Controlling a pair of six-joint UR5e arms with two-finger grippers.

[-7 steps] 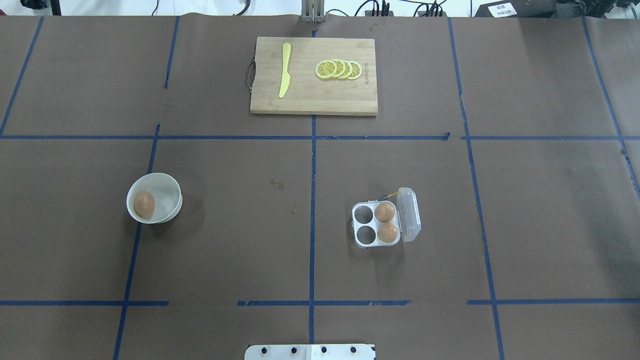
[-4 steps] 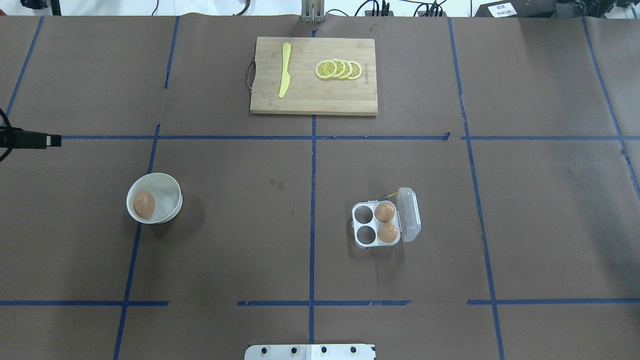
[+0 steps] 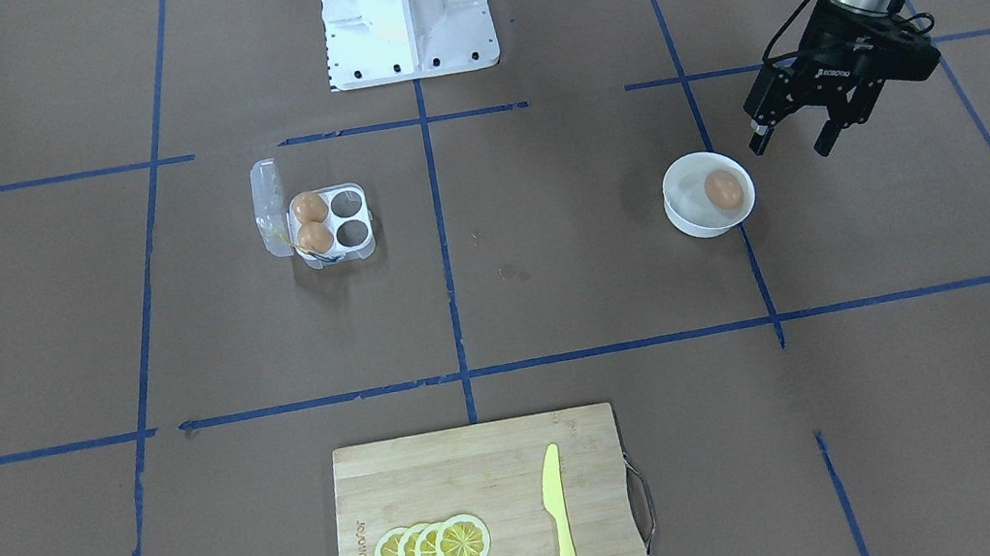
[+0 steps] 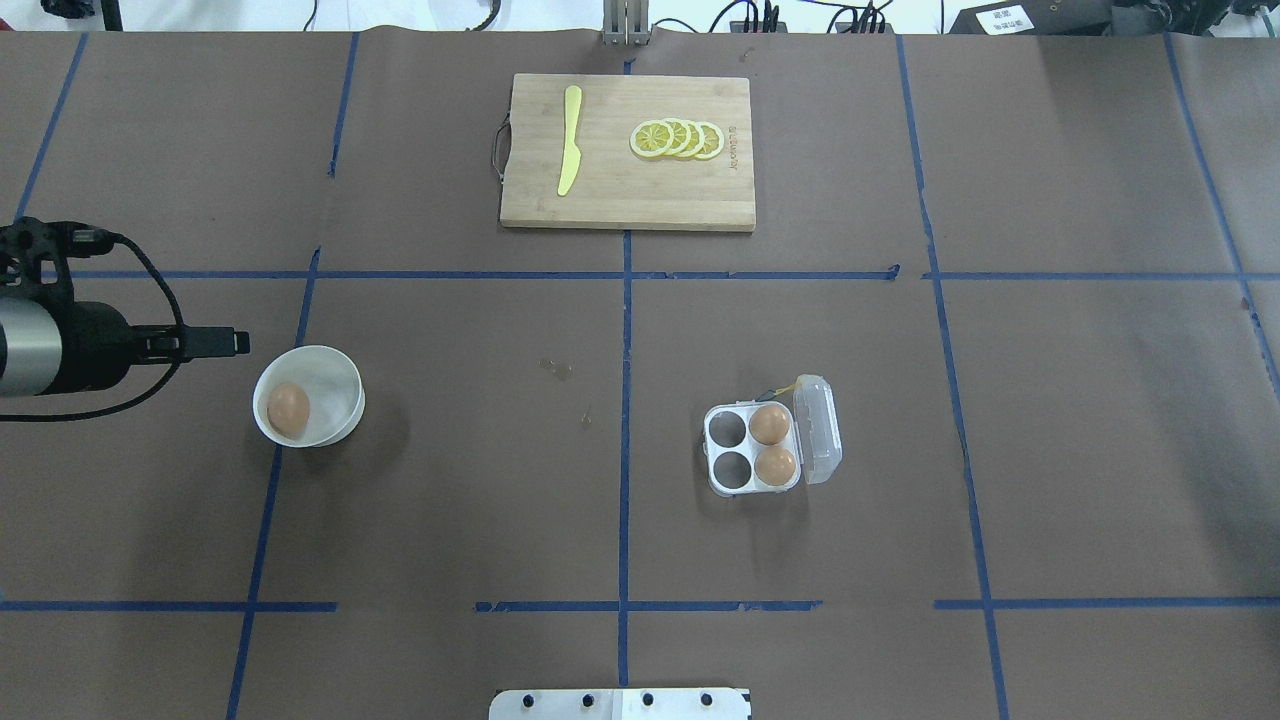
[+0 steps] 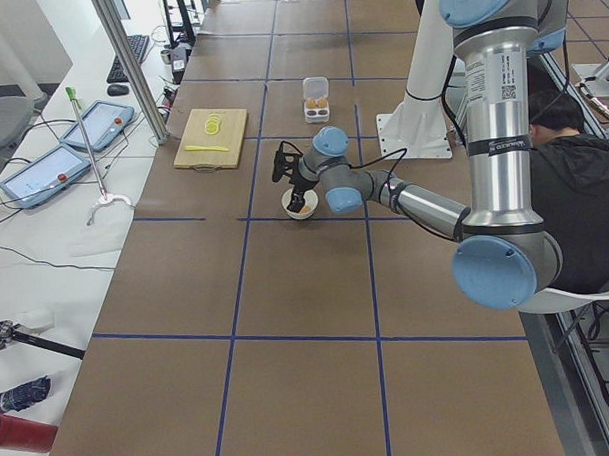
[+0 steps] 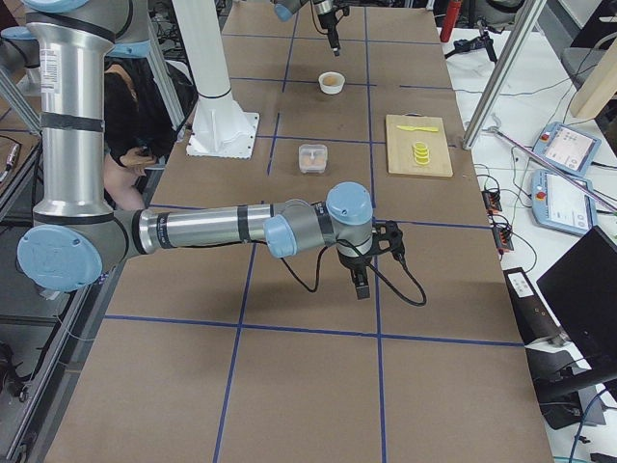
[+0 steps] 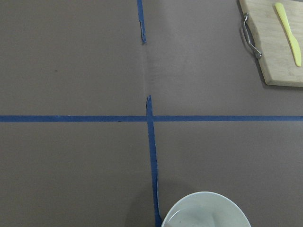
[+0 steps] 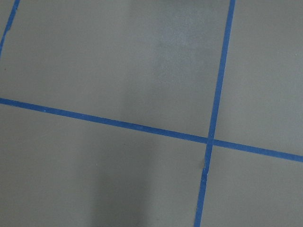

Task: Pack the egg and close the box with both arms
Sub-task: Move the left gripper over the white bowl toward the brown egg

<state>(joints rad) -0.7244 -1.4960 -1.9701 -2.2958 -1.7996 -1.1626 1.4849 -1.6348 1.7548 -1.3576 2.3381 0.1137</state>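
Writing: cutting board (image 3: pixel 505 473) stamp, unreadable.
Bowl (image 3: pixel 693 221): one egg (image 3: pixel 723 189) inside.
Box (image 3: pixel 339 256): well apart from bowl, lid (image 3: pixel 268 204) open, two eggs (image 3: pixel 309 208).
Left gripper (image 3: pixel 792 147): fingers spread, beside bowl.
Right gripper (image 6: pixel 361 285): cannot tell.

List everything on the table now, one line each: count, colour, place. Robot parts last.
egg: one, orange-brown, in the bowl.
bowl: one, white, left half of the overhead view.
box: one, clear, lid open, right of centre.
boxed eggs: two, brown, in the cells next to the lid.
cutting board: one, wooden, far middle.
knife: one, yellow, on the board.
lemon slices: four, yellow, overlapping on the board.
pedestal: one, white, robot's base.
left gripper: black, open, beside the bowl.
right gripper: black, far from the box; open or shut cannot be told.
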